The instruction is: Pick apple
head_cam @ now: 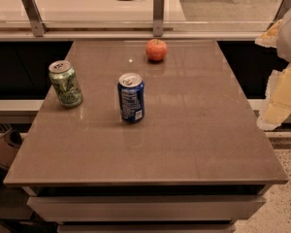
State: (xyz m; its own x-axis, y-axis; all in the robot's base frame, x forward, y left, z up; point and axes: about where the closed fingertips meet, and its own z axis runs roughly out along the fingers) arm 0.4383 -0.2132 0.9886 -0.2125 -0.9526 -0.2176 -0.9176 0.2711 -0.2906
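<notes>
the gripper point(277, 103), at the right edge beside the table point(194, 144), is blurred and partly cut off

Red-orange apple point(156, 50); cream end effector point(276, 108), right

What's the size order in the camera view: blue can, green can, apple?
1. blue can and green can: they look about alike, and the blue one stands nearer, so unranked.
2. apple: smallest, though farthest back.
The gripper hangs beyond the right edge of the table.
</notes>
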